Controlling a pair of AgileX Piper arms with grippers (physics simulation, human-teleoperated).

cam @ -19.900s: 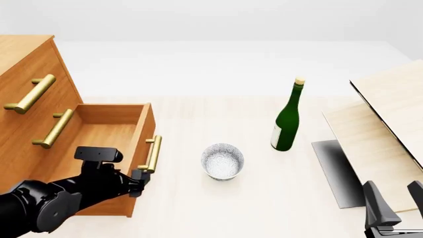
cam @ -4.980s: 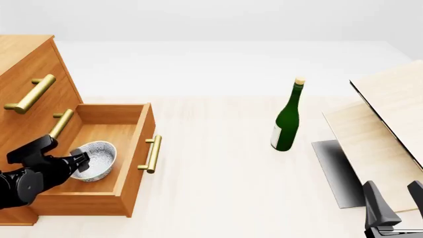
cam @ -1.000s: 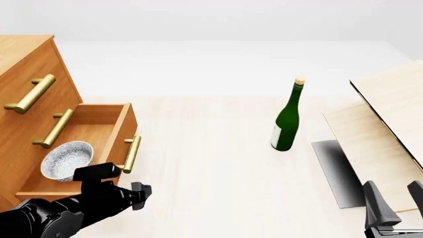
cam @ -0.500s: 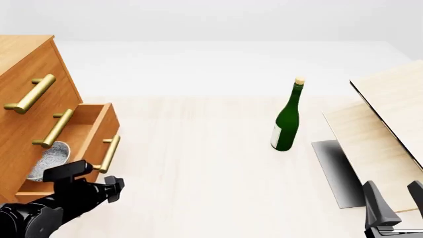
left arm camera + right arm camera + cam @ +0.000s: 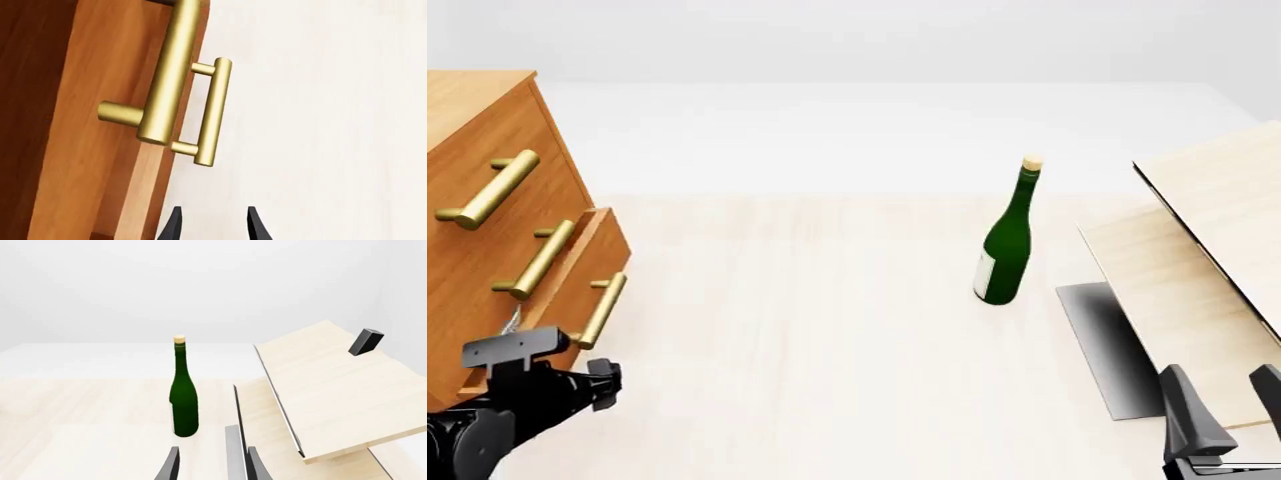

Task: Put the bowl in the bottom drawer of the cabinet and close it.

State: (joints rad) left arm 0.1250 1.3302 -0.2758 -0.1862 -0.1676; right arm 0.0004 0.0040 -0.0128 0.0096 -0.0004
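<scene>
The cabinet [image 5: 481,130] stands at the left, and its bottom drawer [image 5: 587,270] sticks out only a little. The bowl is mostly hidden inside it. My left gripper [image 5: 598,385] hangs just below and in front of the drawer's brass handle [image 5: 601,310], open, with nothing between the fingers. In the left wrist view the gripper [image 5: 213,227] points along the cabinet front, past two brass handles [image 5: 212,110]. My right gripper [image 5: 1217,420] rests open at the near right corner; it also shows open in its own wrist view [image 5: 212,467].
A green bottle [image 5: 1004,250] [image 5: 183,400] stands upright right of the table's middle. Pale wooden boards [image 5: 1194,250] [image 5: 327,390] lean over a grey slab [image 5: 1105,345] at the right, with a small black block [image 5: 365,341] on top.
The bottom drawer has slid in toward the cabinet, and the bowl has gone mostly out of sight. My left gripper moved left with the drawer front. The right arm stayed still.
</scene>
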